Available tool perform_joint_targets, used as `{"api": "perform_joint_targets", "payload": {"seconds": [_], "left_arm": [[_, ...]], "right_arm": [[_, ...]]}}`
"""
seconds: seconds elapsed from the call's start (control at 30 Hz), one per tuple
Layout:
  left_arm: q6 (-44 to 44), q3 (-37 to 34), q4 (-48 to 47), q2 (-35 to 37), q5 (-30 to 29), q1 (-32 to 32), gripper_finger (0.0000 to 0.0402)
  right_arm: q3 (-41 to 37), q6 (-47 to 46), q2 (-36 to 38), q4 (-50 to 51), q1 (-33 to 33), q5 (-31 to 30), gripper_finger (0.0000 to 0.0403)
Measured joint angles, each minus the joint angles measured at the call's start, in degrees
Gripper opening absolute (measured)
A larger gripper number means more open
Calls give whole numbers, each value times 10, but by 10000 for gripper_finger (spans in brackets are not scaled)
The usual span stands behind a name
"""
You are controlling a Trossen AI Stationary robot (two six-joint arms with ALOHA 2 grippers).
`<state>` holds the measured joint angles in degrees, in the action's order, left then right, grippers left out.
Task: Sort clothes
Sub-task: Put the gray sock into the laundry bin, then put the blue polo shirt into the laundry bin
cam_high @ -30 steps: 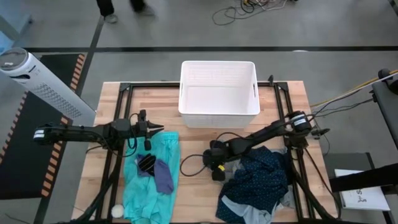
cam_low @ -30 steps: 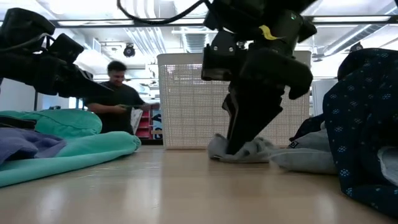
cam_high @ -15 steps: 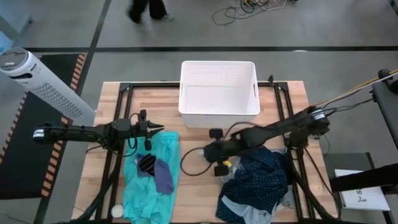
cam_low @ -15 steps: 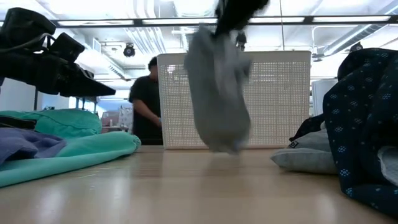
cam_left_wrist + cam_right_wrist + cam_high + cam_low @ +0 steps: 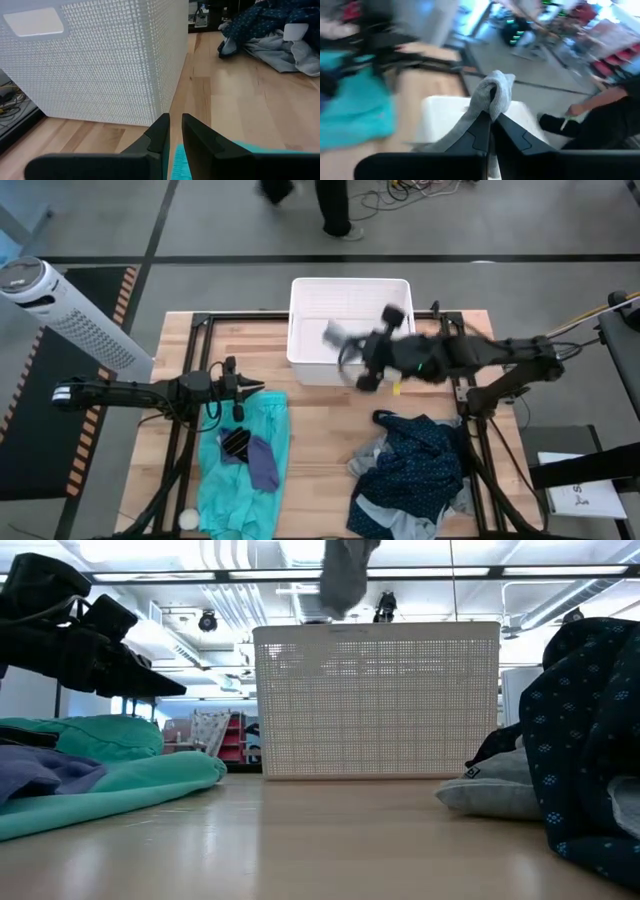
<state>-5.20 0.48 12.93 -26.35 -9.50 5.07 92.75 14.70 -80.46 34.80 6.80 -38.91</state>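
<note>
My right gripper (image 5: 350, 345) is shut on a small grey garment (image 5: 334, 335) above the white slatted basket (image 5: 310, 315); the garment also shows in the low view (image 5: 345, 575) over the basket's rim (image 5: 375, 630). A turquoise garment (image 5: 250, 465) with purple pieces (image 5: 263, 463) on it lies on the table's left. A navy patterned garment (image 5: 420, 460) lies at the right on grey cloth (image 5: 375, 510). My left gripper (image 5: 258, 387) is shut and empty, level, just above the turquoise garment's far edge. My right gripper pinches a bunched fold of the grey garment (image 5: 492, 97) between its two fingers. The garment is lifted clear of the table and hangs over the basket's near left part, one end sticking out past the fingertips (image 5: 502, 80) and the rest trailing beside the fingers (image 5: 455, 130).
The white basket stands at the table's far middle. A white tower fan (image 5: 60, 305) stands off the table's far left corner. A person's legs (image 5: 335, 200) show on the floor behind the table. Bare wood (image 5: 320, 440) lies between the two clothes piles.
My right gripper has risen from the table's middle, carrying the grey garment up and toward the far edge. The garment went from lying on the table to hanging clear, now above the basket. The person behind the table has walked toward the right.
</note>
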Motion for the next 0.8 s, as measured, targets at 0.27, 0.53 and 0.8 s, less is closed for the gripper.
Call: {"api": "perform_joint_targets", "payload": {"seconds": [0.27, 0.53, 0.8], "left_arm": [[-3, 0, 20, -10, 0, 0, 37], [-3, 0, 27, -10, 0, 0, 37], [-9, 0, 47, -15, 0, 0, 37]], "right_arm": [[0, -8, 11, 14, -136, 44, 0], [-1, -49, -14, 21, -169, 145, 52], [46, -49, -16, 86, -150, 174, 182]]}}
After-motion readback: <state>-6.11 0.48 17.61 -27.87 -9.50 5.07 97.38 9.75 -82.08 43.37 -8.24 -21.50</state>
